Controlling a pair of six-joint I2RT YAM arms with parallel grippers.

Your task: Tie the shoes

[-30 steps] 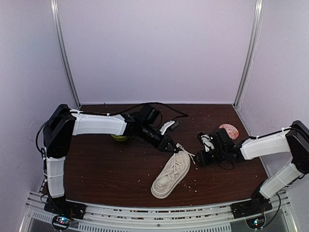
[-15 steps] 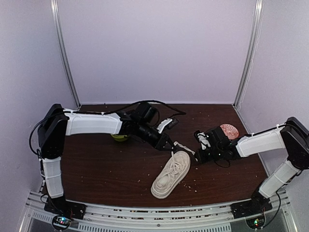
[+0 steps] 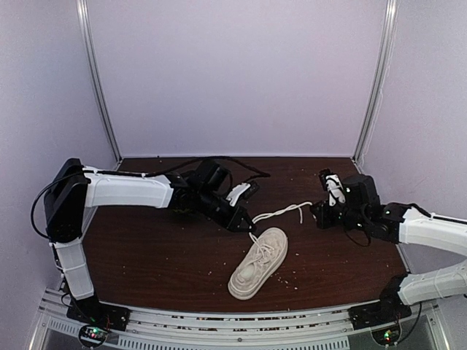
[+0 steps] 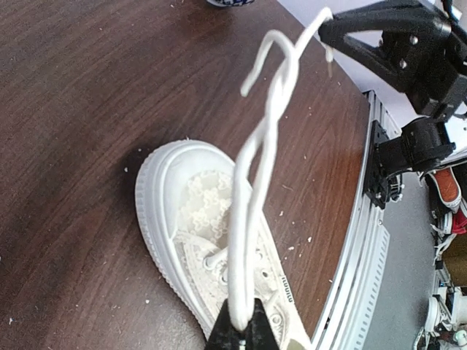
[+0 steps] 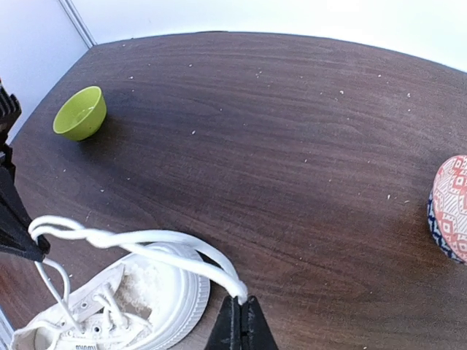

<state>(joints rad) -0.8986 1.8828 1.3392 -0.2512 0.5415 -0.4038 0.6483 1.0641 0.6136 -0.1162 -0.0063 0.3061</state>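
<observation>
The off-white sneaker point(image 3: 258, 263) lies on the dark wooden table point(image 3: 160, 255), heel toward the near edge. Its white laces point(image 3: 281, 213) are twisted round each other and stretched in the air between my two grippers, above the shoe's toe end. My left gripper point(image 3: 245, 223) is shut on one lace loop, as the left wrist view point(image 4: 244, 332) shows, with the shoe point(image 4: 211, 240) below it. My right gripper point(image 3: 316, 211) is shut on the other lace end, seen in the right wrist view point(image 5: 242, 306), to the right of the shoe's toe point(image 5: 157, 292).
A small green bowl point(image 5: 80, 113) sits far left on the table. A red-patterned bowl point(image 5: 452, 208) sits at the right edge. Crumbs are scattered over the wood. Black cables point(image 3: 241, 162) trail behind the left arm. White walls enclose the back and sides.
My right gripper has risen and drawn back to the right, and my left gripper has shifted left. The twisted laces are now pulled out long between them.
</observation>
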